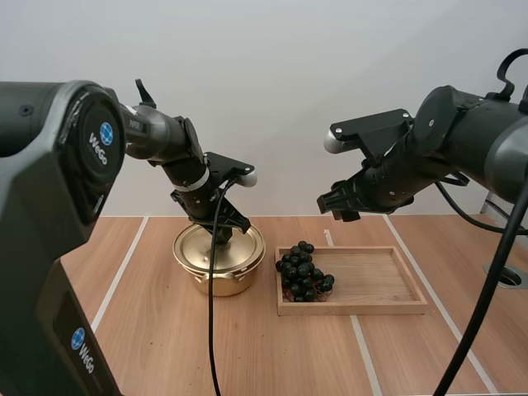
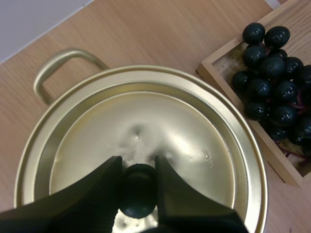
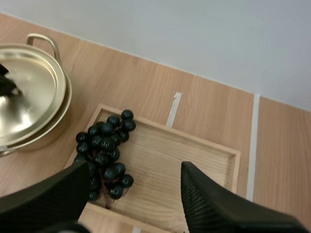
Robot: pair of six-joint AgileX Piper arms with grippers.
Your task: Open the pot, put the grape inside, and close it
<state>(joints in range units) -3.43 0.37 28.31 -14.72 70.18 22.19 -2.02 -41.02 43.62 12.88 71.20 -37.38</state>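
Knob (image 2: 138, 194) of lid (image 2: 184, 131) sits pinched in left gripper (image 2: 137, 165); right gripper (image 3: 133, 167) gapes high above half-bare tray (image 3: 194, 165).

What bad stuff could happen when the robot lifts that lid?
The left gripper pinches only the small black knob with its jaws, so the lid might slip or tilt and clang back on the pot. The grapes lie at the end of the tray nearest the pot, so a swinging lid could bump them.

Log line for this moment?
left gripper: shut on knob | lid: on pot | right gripper: open, over tray | grapes: in tray
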